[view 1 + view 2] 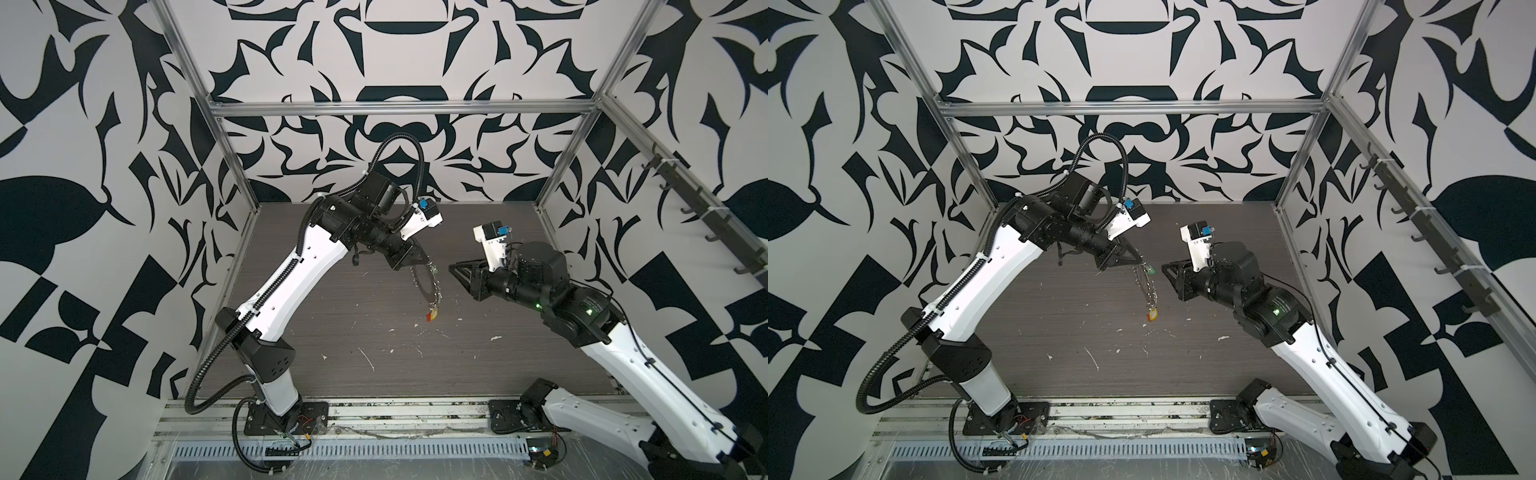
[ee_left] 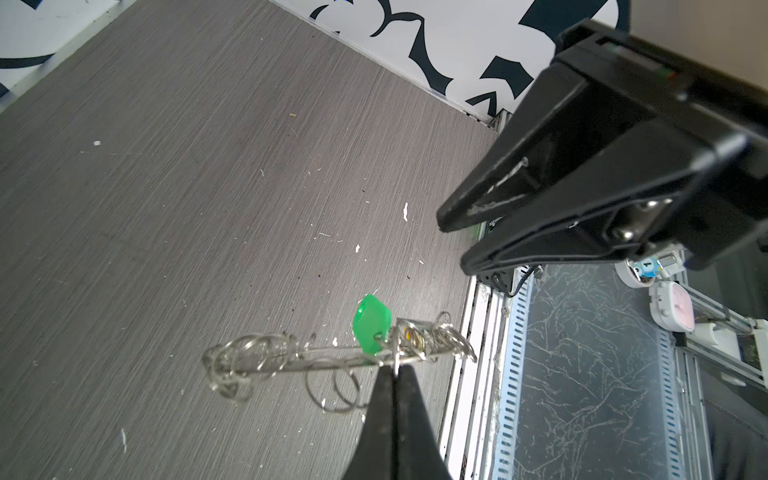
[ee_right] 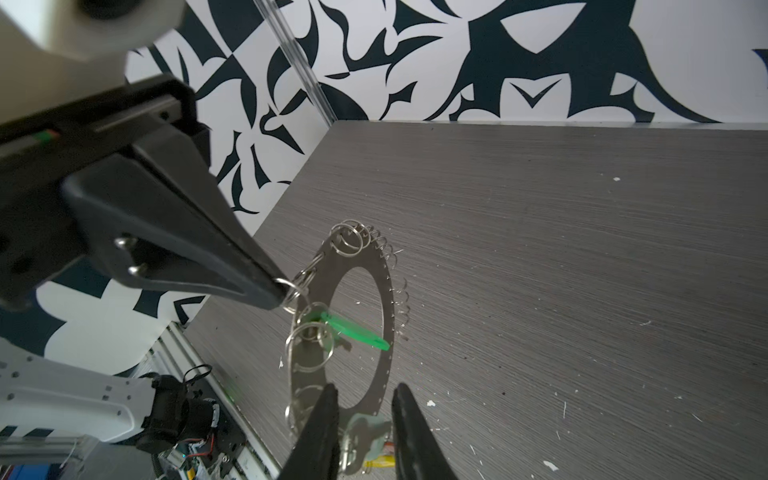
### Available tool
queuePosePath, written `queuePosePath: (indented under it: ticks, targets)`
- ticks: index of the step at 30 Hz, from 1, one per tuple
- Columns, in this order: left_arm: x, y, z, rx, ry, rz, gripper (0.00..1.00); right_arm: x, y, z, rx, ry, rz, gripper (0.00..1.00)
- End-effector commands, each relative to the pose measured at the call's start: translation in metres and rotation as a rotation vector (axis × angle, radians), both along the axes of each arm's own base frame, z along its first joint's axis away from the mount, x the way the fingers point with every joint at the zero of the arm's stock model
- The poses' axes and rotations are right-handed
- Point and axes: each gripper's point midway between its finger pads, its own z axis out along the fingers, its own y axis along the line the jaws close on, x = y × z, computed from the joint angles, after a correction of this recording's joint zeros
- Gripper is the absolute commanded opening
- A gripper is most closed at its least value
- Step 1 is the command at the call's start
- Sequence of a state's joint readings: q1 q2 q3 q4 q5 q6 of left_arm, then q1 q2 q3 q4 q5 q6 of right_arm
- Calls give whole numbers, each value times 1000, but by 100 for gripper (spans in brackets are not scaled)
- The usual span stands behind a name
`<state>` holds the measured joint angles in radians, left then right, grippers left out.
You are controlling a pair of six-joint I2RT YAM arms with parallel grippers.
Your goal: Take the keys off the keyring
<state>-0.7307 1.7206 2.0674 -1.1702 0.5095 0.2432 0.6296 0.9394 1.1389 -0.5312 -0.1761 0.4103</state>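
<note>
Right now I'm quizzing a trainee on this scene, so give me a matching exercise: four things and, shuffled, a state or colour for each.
Things:
1 left gripper
2 right gripper
3 keyring
4 tag at the keyring's lowest end

States:
A red-orange and yellow
B jaws apart
C shut on a wire loop
D hanging from a gripper

Pairs: 1-C, 2-B, 3-D, 4-A

The flat grey ring-shaped metal keyring (image 3: pixel 365 259) looks dull, while the thin silver wire loops (image 3: pixel 349 237) along its rim gleam. Its small green plastic tag (image 3: pixel 357 333) is glossy and slightly translucent. The dark grey wood-grain bench (image 3: pixel 540 249) is matt and finely streaked, and the left end effector (image 3: pixel 279 296) is matt black plastic.
</note>
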Motion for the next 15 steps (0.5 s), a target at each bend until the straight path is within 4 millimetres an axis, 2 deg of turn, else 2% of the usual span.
queuePosePath:
  ticks: [1,9,11,15]
  targets:
    - [-5,4,15,-24,-54,-20,0,9,0,10,45,-49,-39,27]
    - [-4,4,18,-17,-79,-38,0,12,15,-10,87,8,-3,23]
    - [-4,4,18,-16,-78,-38,0,12,18,-11,100,10,7,17]
    - [-5,5,17,-15,-71,-39,0,6,25,-10,113,5,37,16]
